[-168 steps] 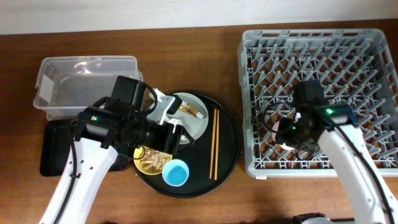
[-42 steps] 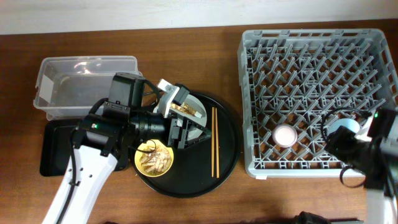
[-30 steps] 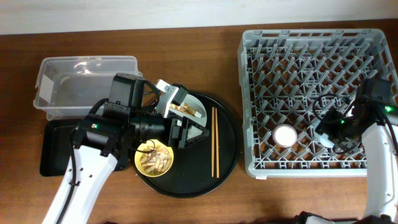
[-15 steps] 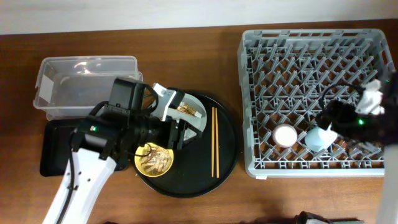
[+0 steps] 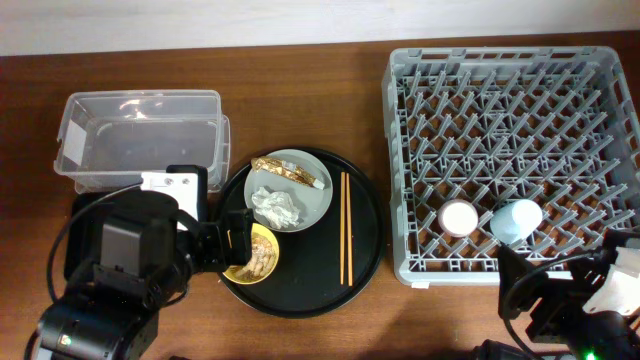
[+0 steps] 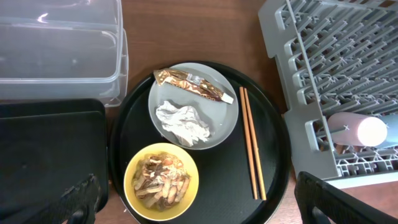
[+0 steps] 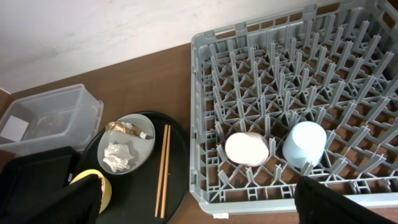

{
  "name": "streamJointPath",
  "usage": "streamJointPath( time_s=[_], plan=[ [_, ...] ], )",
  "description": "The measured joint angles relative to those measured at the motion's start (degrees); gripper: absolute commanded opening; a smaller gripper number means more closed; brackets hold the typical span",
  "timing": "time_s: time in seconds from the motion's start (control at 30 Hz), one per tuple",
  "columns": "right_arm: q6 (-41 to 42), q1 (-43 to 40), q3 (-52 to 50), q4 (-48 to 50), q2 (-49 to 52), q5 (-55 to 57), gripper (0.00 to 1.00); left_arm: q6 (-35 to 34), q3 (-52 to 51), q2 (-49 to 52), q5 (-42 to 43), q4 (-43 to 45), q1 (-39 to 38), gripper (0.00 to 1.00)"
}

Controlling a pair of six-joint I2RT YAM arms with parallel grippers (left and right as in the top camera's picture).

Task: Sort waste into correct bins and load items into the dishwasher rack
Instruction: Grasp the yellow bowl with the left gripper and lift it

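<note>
On the pale plate (image 6: 221, 118) lie a crumpled tissue (image 6: 182, 122) and a golden wrapper (image 6: 191, 85). The yellow bowl (image 6: 130, 180) in front of it holds food scraps (image 6: 160, 179). Wooden chopsticks (image 6: 252, 149) lie to the right. A pink cup (image 5: 459, 217) and a blue cup (image 5: 515, 220) stand upside down in the grey rack (image 5: 500, 100). My left gripper (image 5: 228, 243) hangs open and empty high over the bowl's left side. My right gripper (image 5: 535, 300) is open and empty, in front of the rack's near edge.
Plate, bowl and chopsticks all rest on a large round black tray (image 5: 360, 260). The clear tub (image 5: 140, 140) stands at the back left. The shallow black tray (image 6: 50, 149) lies in front of it, mostly under my left arm in the overhead view.
My right gripper let go of the blue cup beside the pink one and drew back past the rack's front edge. My left arm pulled back from the plate and opened wide.
</note>
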Motion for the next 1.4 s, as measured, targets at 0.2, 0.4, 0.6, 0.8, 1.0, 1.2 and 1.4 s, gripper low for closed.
streamJointPath(
  time_s=[0.2, 0.4, 0.6, 0.8, 1.0, 1.2, 1.4],
  plan=[
    [0.0, 0.0, 0.0, 0.0, 0.0, -0.02, 0.99, 0.15, -0.07, 1.4, -0.15, -2.67, -0.61, 0.82],
    [0.0, 0.0, -0.02, 0.02, 0.0, -0.04, 0.99, -2.69, -9.42, 18.58, -2.19, -0.48, -9.79, 0.62],
    [-0.04, 0.0, -0.07, 0.0, 0.0, -0.04, 0.99, -6.25, -13.51, 34.8, -4.44, 10.12, -15.58, 0.47],
    [0.0, 0.0, -0.07, 0.0, 0.0, -0.04, 0.99, -10.62, -13.64, 43.69, -7.26, 10.91, -16.31, 0.22],
    [0.0, 0.0, -0.07, -0.02, 0.0, -0.07, 0.99, -12.26, -13.68, 45.51, -8.13, 11.41, -16.72, 0.0],
    [-0.02, 0.0, -0.07, 0.02, 0.0, -0.09, 0.99, -12.37, -13.46, 40.94, -7.87, 4.11, -17.81, 0.0],
    [-0.04, 0.0, -0.07, 0.0, 0.0, -0.22, 0.99, -7.06, -5.09, 21.64, -5.64, -0.42, -10.21, 0.0]
  ],
)
